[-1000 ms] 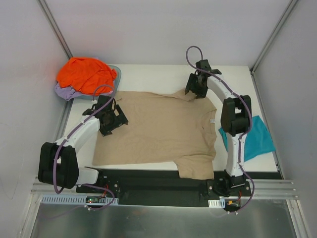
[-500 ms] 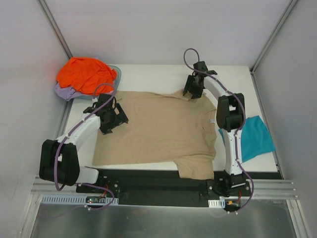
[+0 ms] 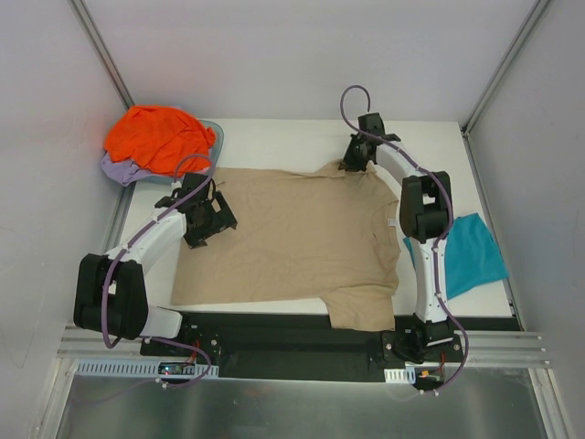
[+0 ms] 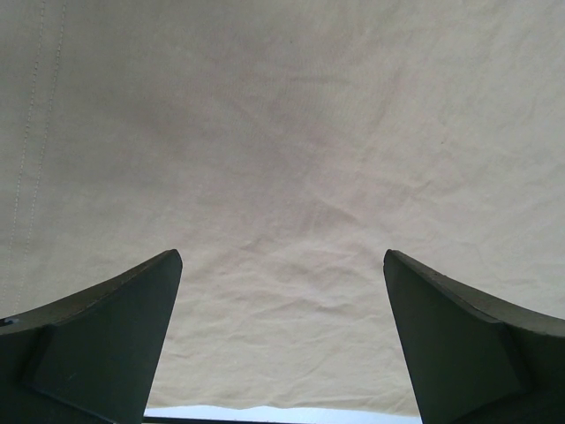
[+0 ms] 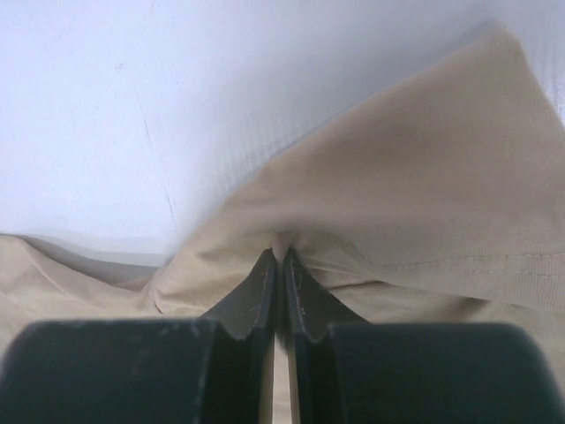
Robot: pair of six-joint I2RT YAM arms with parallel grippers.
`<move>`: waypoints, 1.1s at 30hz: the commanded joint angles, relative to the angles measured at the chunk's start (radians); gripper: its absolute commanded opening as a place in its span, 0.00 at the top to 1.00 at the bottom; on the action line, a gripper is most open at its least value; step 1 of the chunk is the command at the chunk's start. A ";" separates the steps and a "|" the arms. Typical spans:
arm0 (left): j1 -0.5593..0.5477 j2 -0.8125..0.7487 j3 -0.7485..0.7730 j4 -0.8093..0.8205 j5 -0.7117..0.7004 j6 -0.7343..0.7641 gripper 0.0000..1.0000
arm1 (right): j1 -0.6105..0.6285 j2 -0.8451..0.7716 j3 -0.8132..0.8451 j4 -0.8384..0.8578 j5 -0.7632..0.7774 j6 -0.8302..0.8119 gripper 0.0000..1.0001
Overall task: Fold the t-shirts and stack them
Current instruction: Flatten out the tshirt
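Note:
A tan t-shirt (image 3: 292, 238) lies spread flat across the middle of the table. My right gripper (image 3: 356, 163) is at its far sleeve and is shut on a pinched-up fold of the tan cloth (image 5: 424, 177), with the cloth bunching at the closed tips (image 5: 281, 252). My left gripper (image 3: 212, 219) hovers over the shirt's left part, wide open (image 4: 282, 256), and only flat tan fabric (image 4: 282, 159) shows between its fingers. A teal t-shirt (image 3: 471, 251) lies folded flat at the right edge. An orange t-shirt (image 3: 157, 135) is heaped on a lavender one (image 3: 123, 170) at the far left.
A shallow teal-grey basin (image 3: 218, 137) holds the orange and lavender heap in the far left corner. White walls with metal rails close in the table on three sides. The black base rail (image 3: 292, 343) runs along the near edge under the shirt's near sleeve.
My right gripper has closed from open onto the far sleeve, pinching the tan cloth. The left arm has stayed put.

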 commanded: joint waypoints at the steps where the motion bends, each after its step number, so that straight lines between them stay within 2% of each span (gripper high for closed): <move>1: 0.002 0.015 0.026 -0.017 -0.030 0.022 0.01 | 0.001 -0.090 -0.015 0.116 -0.016 0.024 0.94; 4: 0.002 0.026 0.035 -0.017 -0.030 0.026 0.01 | 0.000 -0.025 0.076 0.132 -0.009 0.072 0.93; 6: 0.002 0.032 0.043 -0.017 -0.030 0.029 0.01 | 0.004 0.033 0.151 0.207 -0.003 0.106 0.90; 8: 0.002 0.040 0.046 -0.017 -0.027 0.029 0.01 | 0.009 0.097 0.244 0.277 0.031 0.141 0.80; 10: 0.002 0.034 0.045 -0.018 -0.024 0.031 0.01 | 0.015 0.146 0.332 0.279 0.045 0.126 0.73; 11: 0.002 0.032 0.045 -0.018 -0.027 0.032 0.01 | 0.015 0.174 0.376 0.255 0.034 0.104 0.55; 12: 0.002 0.029 0.045 -0.018 -0.027 0.038 0.01 | 0.012 0.170 0.390 0.250 0.028 0.092 0.44; 13: 0.002 0.020 0.043 -0.018 -0.022 0.040 0.01 | 0.012 0.153 0.366 0.250 0.027 0.075 0.24; 15: 0.002 0.011 0.035 -0.017 -0.022 0.040 0.01 | 0.013 0.064 0.259 0.253 0.057 -0.015 0.07; 16: 0.002 0.009 0.034 -0.017 -0.021 0.040 0.01 | 0.012 0.032 0.225 0.250 0.069 -0.049 0.02; 21: 0.002 0.020 0.037 -0.017 0.012 0.031 0.01 | 0.012 -0.146 0.113 0.115 0.116 -0.198 0.03; 25: 0.002 0.009 0.028 -0.011 0.012 0.028 0.01 | 0.013 -0.235 -0.049 0.055 0.082 -0.213 0.03; 29: 0.002 -0.001 0.025 -0.006 0.012 0.031 0.01 | 0.016 -0.249 -0.122 -0.031 0.093 -0.215 0.03; 33: 0.002 -0.003 0.028 -0.002 0.012 0.031 0.01 | 0.020 -0.193 -0.022 -0.173 0.184 -0.236 0.03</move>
